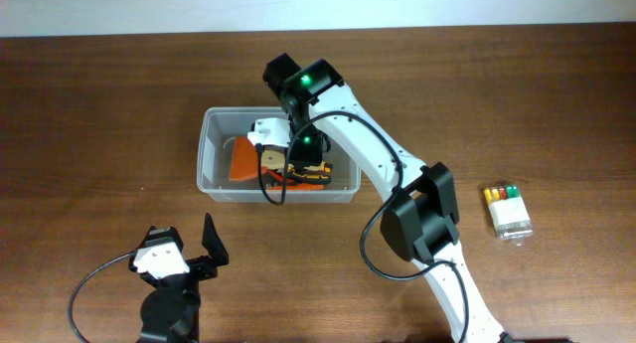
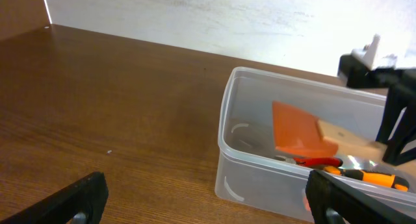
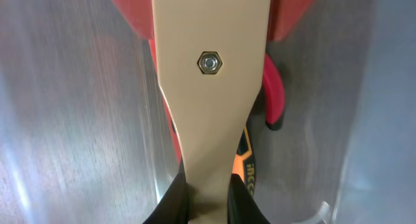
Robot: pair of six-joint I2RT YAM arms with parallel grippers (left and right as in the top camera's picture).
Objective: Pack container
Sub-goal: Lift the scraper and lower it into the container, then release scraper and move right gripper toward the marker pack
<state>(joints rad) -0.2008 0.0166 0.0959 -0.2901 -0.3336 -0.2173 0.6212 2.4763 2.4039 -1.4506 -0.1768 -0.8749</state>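
Observation:
The clear plastic container (image 1: 211, 156) stands mid-table; it also shows in the left wrist view (image 2: 260, 165). My right gripper (image 1: 290, 162) reaches down into it and is shut on the wooden handle (image 3: 208, 107) of a scraper with an orange blade (image 1: 241, 162), also seen in the left wrist view (image 2: 296, 130). Under the scraper lie pliers with red and orange-black grips (image 2: 338, 169), seen beside the handle in the right wrist view (image 3: 244, 162). My left gripper (image 1: 189, 252) is open and empty near the front edge, in front of the container.
A small clear case with yellow, red and green bits (image 1: 507, 210) lies on the wood table at the right. A white wall (image 2: 195, 16) runs behind the table's far edge.

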